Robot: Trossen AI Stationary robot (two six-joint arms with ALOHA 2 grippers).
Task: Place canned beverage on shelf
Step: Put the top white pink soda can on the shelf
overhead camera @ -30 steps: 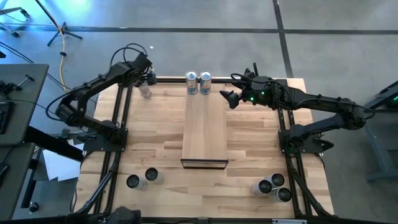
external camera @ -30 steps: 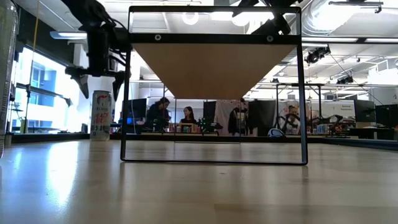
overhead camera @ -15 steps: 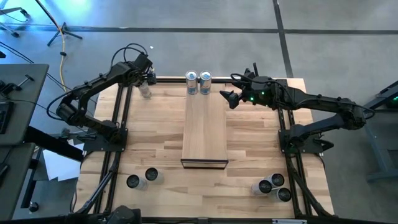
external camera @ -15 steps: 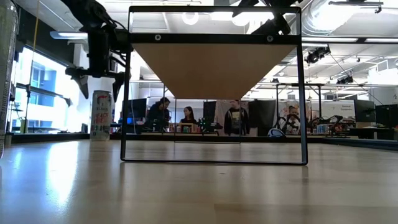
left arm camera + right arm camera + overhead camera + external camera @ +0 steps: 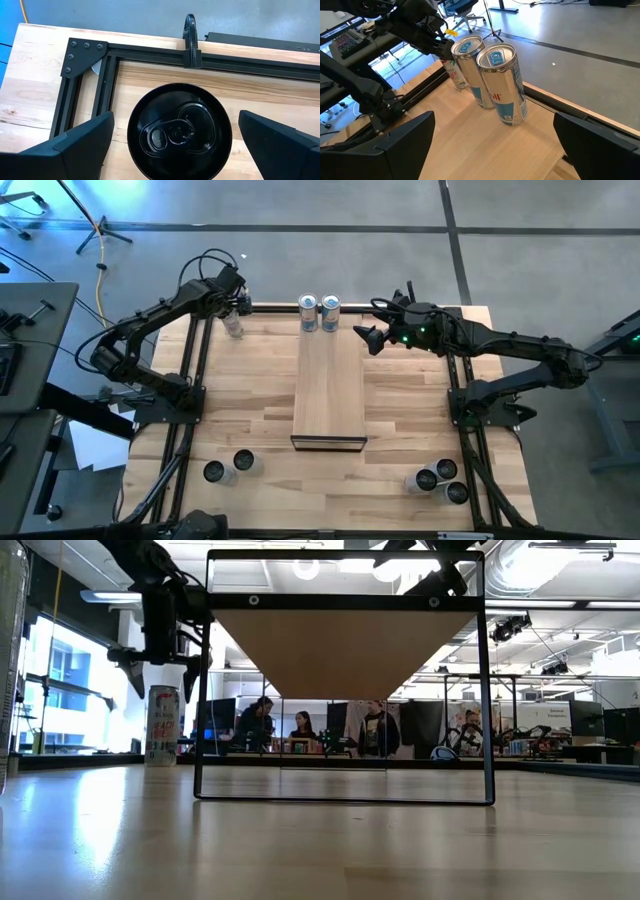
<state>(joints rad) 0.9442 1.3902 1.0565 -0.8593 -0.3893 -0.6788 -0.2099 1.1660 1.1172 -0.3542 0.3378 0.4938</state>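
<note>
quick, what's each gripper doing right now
Left gripper: open, fingers on either side above a can on the table, holding nothing.
Right gripper: open, empty, facing two cans on the shelf.

The left pincer [image 5: 175,137] hangs spread above a can [image 5: 179,132].

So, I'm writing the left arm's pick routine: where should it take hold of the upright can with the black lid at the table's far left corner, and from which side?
Grip the round side wall just under the rim of the black-lidded can, coming straight down from above. It stands upright on the butcher-block table, and the left gripper already hangs over it, open, a finger on either side.
</note>
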